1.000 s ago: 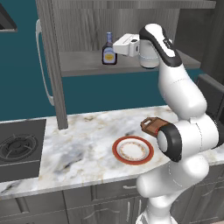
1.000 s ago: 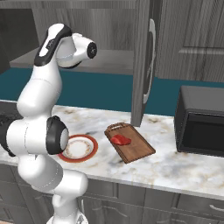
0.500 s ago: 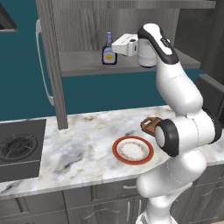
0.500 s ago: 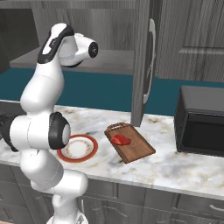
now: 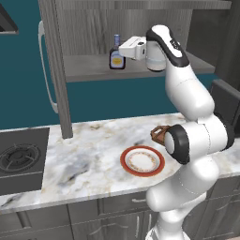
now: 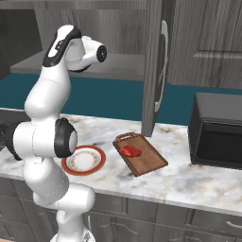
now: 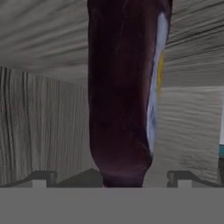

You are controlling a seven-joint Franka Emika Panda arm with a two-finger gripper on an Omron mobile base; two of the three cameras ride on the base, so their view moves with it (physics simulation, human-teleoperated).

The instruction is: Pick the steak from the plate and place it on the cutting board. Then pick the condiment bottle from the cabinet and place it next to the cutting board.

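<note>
The condiment bottle [image 5: 116, 55] stands upright on the shelf of the grey cabinet [image 5: 55, 70]. My gripper [image 5: 123, 50] is level with it from the right, open. In the hand view the dark bottle [image 7: 122, 87] sits very close between the spread fingertips [image 7: 43, 177], with a gap on each side. The steak [image 6: 130, 151] lies on the cutting board [image 6: 147, 159], near its handle end. The plate [image 6: 71, 166] sits bare to the left of the board, and shows as the plate [image 5: 125, 164] beside the robot's body.
A stove burner [image 5: 18, 159] is set into the counter at the left. A black microwave [image 6: 217, 132] stands at the right. The open cabinet door [image 6: 155, 66] hangs edge-on above the board's far end. Marble counter [image 5: 89, 154] lies between stove and plate.
The hand has advanced along the shelf toward the bottle, so the bottle now sits between the fingers. Steak, board and plate have not moved.
</note>
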